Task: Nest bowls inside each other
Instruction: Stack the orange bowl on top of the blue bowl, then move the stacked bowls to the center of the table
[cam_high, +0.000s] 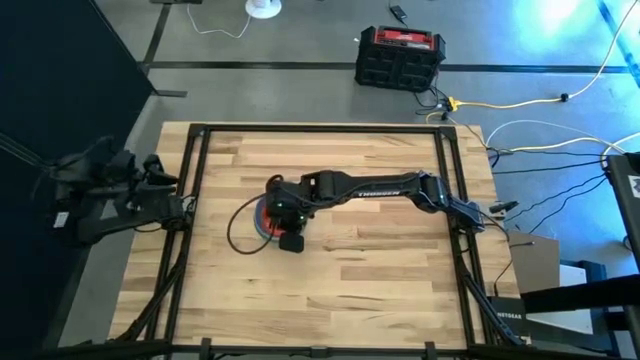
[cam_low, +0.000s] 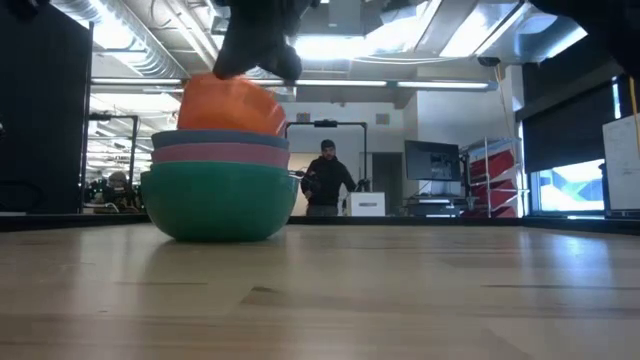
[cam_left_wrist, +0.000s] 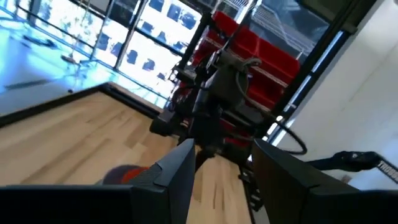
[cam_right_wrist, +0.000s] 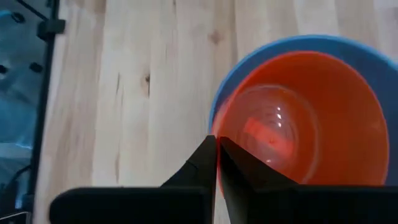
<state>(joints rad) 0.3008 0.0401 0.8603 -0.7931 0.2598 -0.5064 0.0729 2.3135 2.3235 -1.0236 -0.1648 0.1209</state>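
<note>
Three bowls stand nested on the table left of centre: a green bowl (cam_low: 220, 205) at the bottom, a pink bowl (cam_low: 220, 155) in it, and a light blue bowl (cam_low: 220, 139) (cam_right_wrist: 348, 46) on top. An orange-red bowl (cam_low: 230, 105) (cam_right_wrist: 311, 118) sits tilted in the blue one, with my right gripper (cam_right_wrist: 216, 149) (cam_low: 268, 55) shut on it from above. My left gripper (cam_left_wrist: 224, 186) (cam_high: 165, 185) stands open with nothing between its fingers, back at the table's left edge. My right gripper pinches the orange-red bowl's rim (cam_right_wrist: 214, 134) between its two fingers, one finger on the inside of the wall and one on the outside. The fingers slant down from above. The bowl is tilted, and its lower part dips inside the blue bowl's rim.
Bare wood lies to the right of the stack and toward the near edge (cam_high: 380, 290). Black frame rails (cam_high: 445, 180) run along the table's sides. A black and red case (cam_high: 400, 58) and cables lie on the floor beyond the far edge. A person (cam_low: 325, 180) stands far behind.
</note>
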